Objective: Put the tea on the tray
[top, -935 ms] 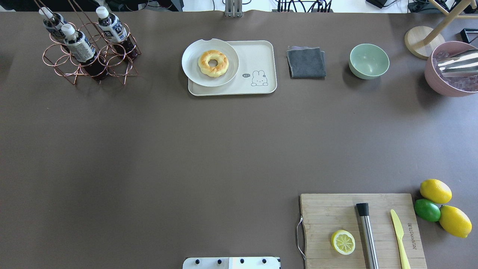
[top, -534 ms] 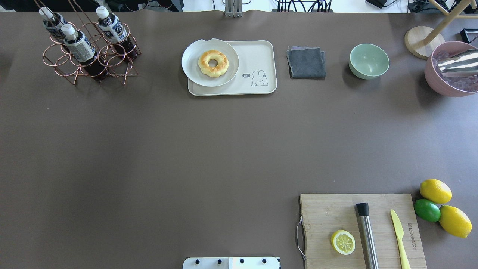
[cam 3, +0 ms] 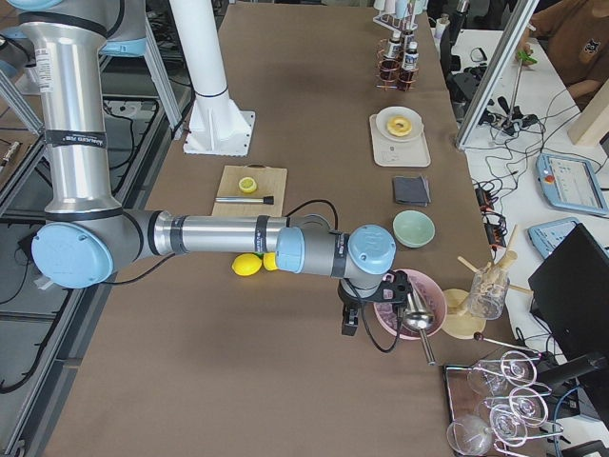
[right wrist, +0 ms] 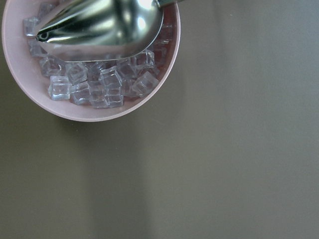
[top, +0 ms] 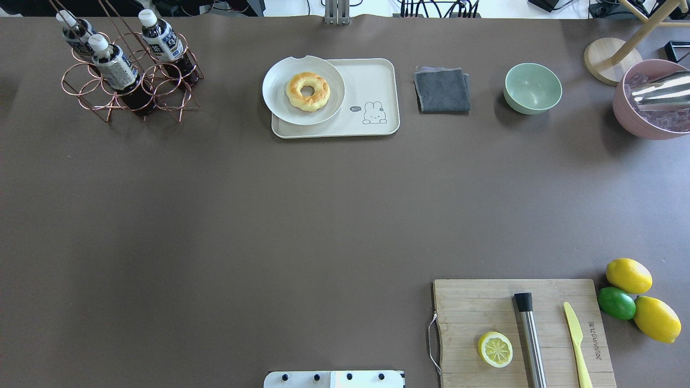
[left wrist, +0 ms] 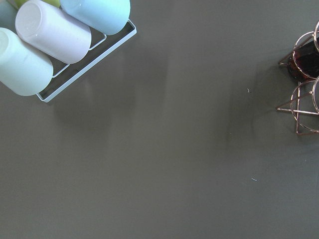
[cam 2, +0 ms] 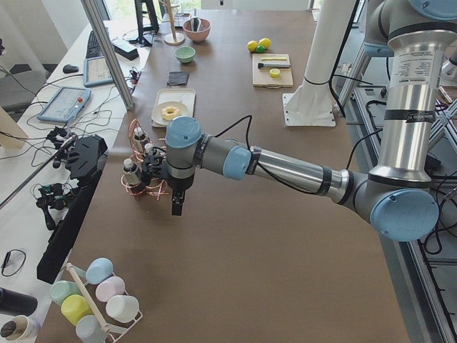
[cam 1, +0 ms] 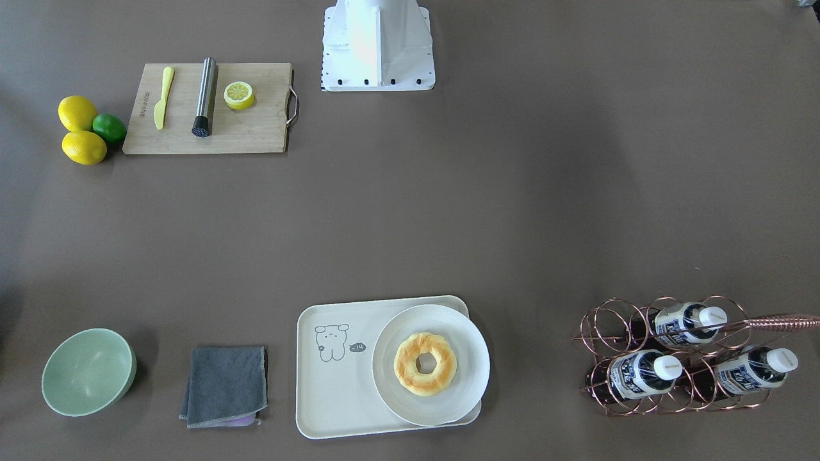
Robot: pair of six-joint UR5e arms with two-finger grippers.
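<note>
Three tea bottles stand in a copper wire rack (top: 129, 89) at the far left; the nearest tea (top: 116, 67) (cam 1: 640, 374) has a white cap and a blue-white label. The cream tray (top: 372, 81) (cam 1: 333, 397) lies at the far middle, with a white plate (top: 277, 102) and a doughnut on its left half. My left gripper (cam 2: 176, 209) shows only in the exterior left view, hanging just short of the rack (cam 2: 143, 182); I cannot tell its state. My right gripper (cam 3: 348, 327) shows only in the exterior right view, beside a pink bowl; its state is unclear too.
A grey cloth (top: 442, 89), a green bowl (top: 532, 88) and a pink bowl of ice (top: 647, 108) with a metal scoop line the far edge. A cutting board (top: 474, 302) with a lemon half, a muddler and a knife lies near right, lemons beside it. Cups (left wrist: 55, 35) lie near the rack.
</note>
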